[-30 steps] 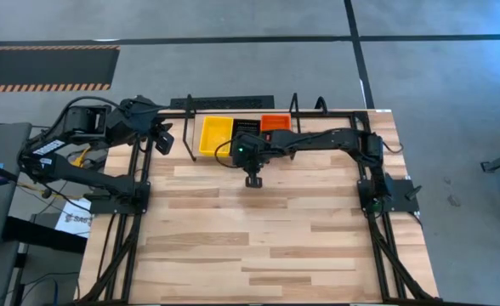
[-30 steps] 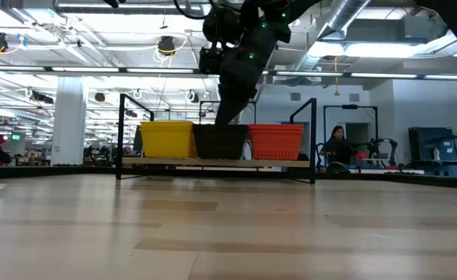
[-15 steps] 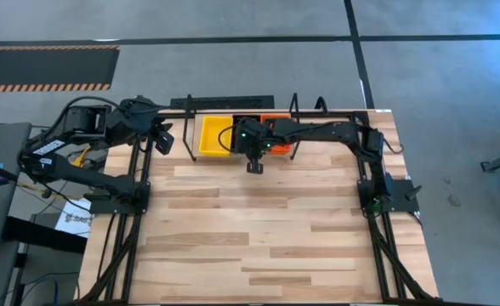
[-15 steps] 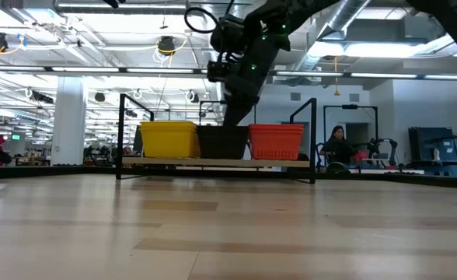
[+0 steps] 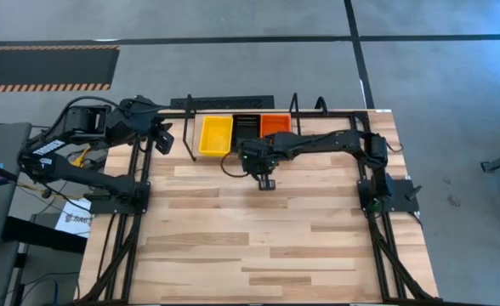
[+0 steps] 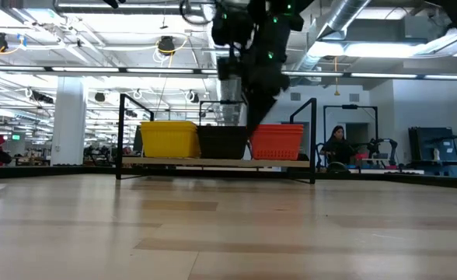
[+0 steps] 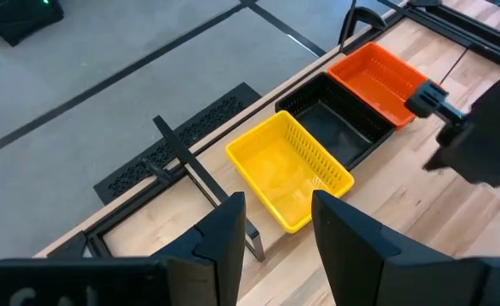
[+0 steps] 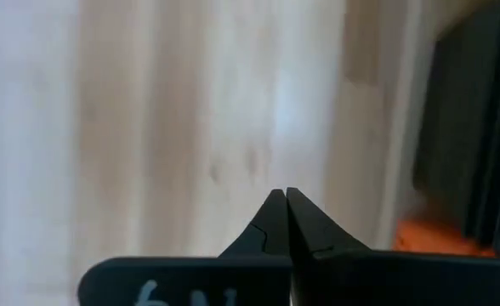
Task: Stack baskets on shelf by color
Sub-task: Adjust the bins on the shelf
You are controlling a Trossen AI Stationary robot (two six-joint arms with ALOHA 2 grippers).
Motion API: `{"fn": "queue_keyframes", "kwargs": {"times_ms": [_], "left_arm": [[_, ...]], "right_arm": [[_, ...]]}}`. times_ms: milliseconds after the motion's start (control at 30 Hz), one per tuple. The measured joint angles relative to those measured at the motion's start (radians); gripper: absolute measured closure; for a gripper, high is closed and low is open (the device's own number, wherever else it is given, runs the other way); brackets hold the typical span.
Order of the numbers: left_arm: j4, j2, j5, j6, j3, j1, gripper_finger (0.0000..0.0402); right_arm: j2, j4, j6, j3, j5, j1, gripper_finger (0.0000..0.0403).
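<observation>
Along the table's far edge sits the shelf [image 5: 244, 155], a light wooden board in a black wire frame with upright end loops, its long axis running left to right in the high view. On it stand three stacks of shallow rectangular mesh-sided plastic baskets, side by side and touching: yellow [image 5: 216, 135] at the left, black [image 5: 247, 127] in the middle, red-orange [image 5: 275, 125] at the right. Each basket's long axis runs across the shelf, short ends toward the table and toward the floor behind. Count per stack: cannot tell (the low view shows only one wall per colour). Right gripper [image 5: 266, 182] hangs over bare plank tabletop [image 5: 258, 246] just in front of the shelf, between the black and red-orange stacks, fingers pressed together and holding nothing; the right wrist view shows the two tips meeting. Left gripper [image 5: 164, 141] waits beyond the shelf's left end, fingers [image 7: 224, 242] parted, nothing between them.
</observation>
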Motion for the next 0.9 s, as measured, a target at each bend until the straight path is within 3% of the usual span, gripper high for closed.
{"fn": "queue_keyframes", "kwargs": {"times_ms": [167, 700, 900], "left_arm": [[0.000, 0.000, -0.003, 0.005, 0.000, 0.000, 0.0275], [0.000, 0.000, 0.002, 0.007, 0.000, 0.000, 0.0275], [0.000, 0.000, 0.002, 0.006, 0.000, 0.000, 0.0275]], "right_arm": [[0.002, -0.029, 0.000, -0.008, 0.077, -0.046, 0.0402], [0.002, -0.025, -0.045, -0.008, 0.105, -0.132, 0.0402], [0.002, -0.046, -0.014, 0.076, -0.025, -0.039, 0.0402]]}}
